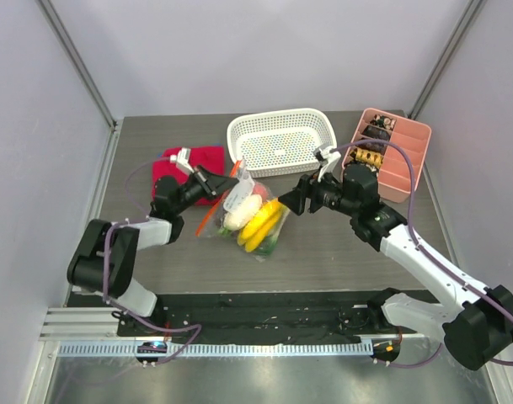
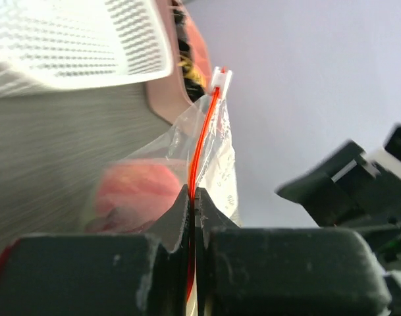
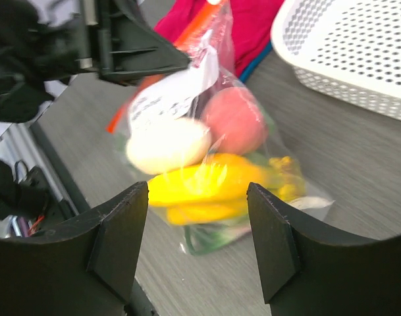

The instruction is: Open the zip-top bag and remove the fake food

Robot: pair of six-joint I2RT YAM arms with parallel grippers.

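The bag [image 1: 239,210] is lying on the desk [image 1: 155,244] between the two arms, just in front of the basket [image 1: 239,135], with its zipper edge being held up off the surface. The strip [image 2: 201,131] is being pinched by the left tool [image 2: 192,197], whose jaws are pressed together on it. The right tool [image 1: 290,202] is being held spread just beside the bag's right side, with nothing gripped.

The bag is being judged thin, soft, crinkly and slippery, and is probably being dragged down by the food [image 3: 207,187]. The food is being taken for light, hard, smooth plastic lying loose inside. A hold is best being sought on the stiffer strip or on the white slider [image 2: 221,79] at its far end, since bare film is likely to be slipping free. Whether one lip or both are being pinched cannot be told, as the wrist view is blurred.

A red cloth [image 1: 201,158] is lying just behind the left tool. The tray [image 1: 412,135] is standing well apart to the right. The basket is being judged the nearest obstacle to any pull along the strip.
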